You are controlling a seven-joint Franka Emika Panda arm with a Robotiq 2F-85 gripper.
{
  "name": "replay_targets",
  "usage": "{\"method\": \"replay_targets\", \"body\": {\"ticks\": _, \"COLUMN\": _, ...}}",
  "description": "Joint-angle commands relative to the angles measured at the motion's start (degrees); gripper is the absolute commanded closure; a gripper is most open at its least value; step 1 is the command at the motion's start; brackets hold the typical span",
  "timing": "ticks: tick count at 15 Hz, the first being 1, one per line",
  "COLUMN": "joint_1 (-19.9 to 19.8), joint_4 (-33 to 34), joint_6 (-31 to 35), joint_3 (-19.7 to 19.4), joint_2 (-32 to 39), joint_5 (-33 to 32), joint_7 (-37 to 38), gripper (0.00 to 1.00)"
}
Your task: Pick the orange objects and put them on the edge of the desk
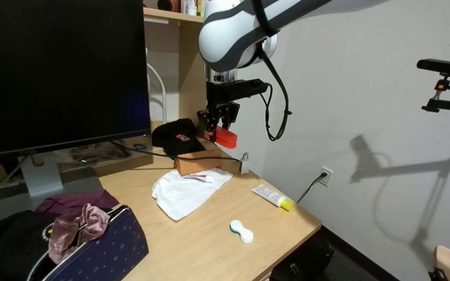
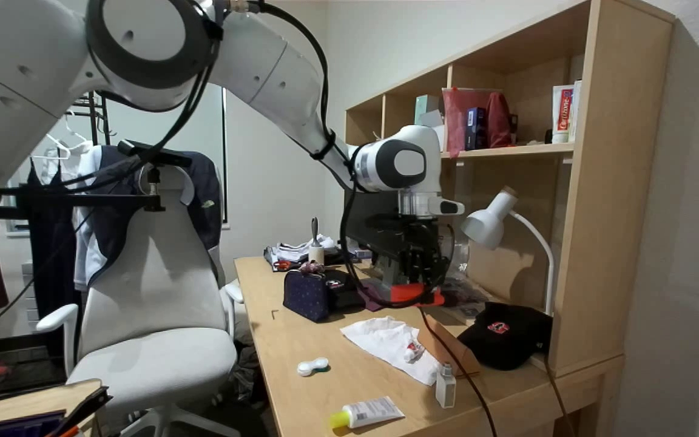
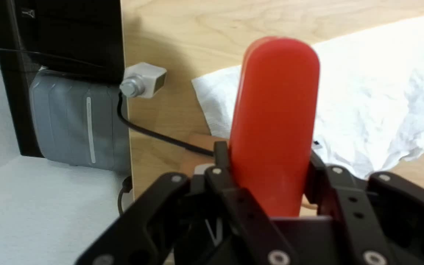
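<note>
Your tool (image 3: pixel 268 158) is gripping the orange object (image 3: pixel 276 99) above the table (image 1: pixel 197 246), right of the monitor (image 1: pixel 61 74) in an exterior view.

The desk (image 1: pixel 205 253) is plain light tan wood and pretty busy. A rumpled white cloth (image 1: pixel 186 195) is spread out, with a brown box (image 1: pixel 195 167) right at the cloth's border. There's a white tube with a yellow tip (image 1: pixel 270 196) lying flat, a little white dumbbell-shaped piece (image 1: pixel 241 232) nearby, and a small bottle (image 2: pixel 445 388) standing upright just by the edge. Also on there: navy star-print pouch (image 1: pixel 109 248), black cap (image 1: pixel 176 137), grey monitor stand (image 1: pixel 44 177).
</note>
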Motion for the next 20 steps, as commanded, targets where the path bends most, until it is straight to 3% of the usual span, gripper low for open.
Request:
{"method": "replay_targets", "body": {"ticks": 1, "joint_1": -2.7, "joint_4": 14.5, "joint_6": -6.5, "joint_3": 0.1, "joint_2": 8.7, "joint_5": 0.9, "joint_7": -2.1, "gripper": 0.79}}
{"method": "replay_targets", "body": {"ticks": 9, "joint_1": -8.0, "joint_4": 38.4, "joint_6": -18.0, "joint_3": 0.8, "joint_2": 24.0, "joint_5": 3.9, "joint_7": -1.7, "gripper": 0.79}}
{"method": "replay_targets", "body": {"ticks": 10, "joint_1": -6.5, "joint_4": 30.1, "joint_6": -14.3, "joint_3": -0.4, "joint_2": 19.3, "joint_5": 2.0, "joint_7": -0.6, "gripper": 0.79}}
{"method": "replay_targets", "body": {"ticks": 11, "joint_1": -6.8, "joint_4": 31.1, "joint_6": -14.2, "joint_3": -0.2, "joint_2": 20.3, "joint_5": 2.0, "joint_7": -0.5, "gripper": 0.54}}
{"method": "replay_targets", "body": {"ticks": 12, "joint_1": -6.8, "joint_4": 30.9, "joint_6": -14.2, "joint_3": -0.4, "joint_2": 20.4, "joint_5": 2.0, "joint_7": -0.5, "gripper": 0.54}}
{"method": "replay_targets", "body": {"ticks": 13, "joint_1": -6.7, "joint_4": 30.9, "joint_6": -14.2, "joint_3": -0.4, "joint_2": 20.4, "joint_5": 2.0, "joint_7": -0.4, "gripper": 0.79}}
{"method": "replay_targets", "body": {"ticks": 20, "joint_1": -9.8, "joint_4": 34.1, "joint_6": -10.5, "joint_3": -0.1, "joint_2": 25.2, "joint_5": 4.8, "joint_7": 0.4, "gripper": 0.79}}
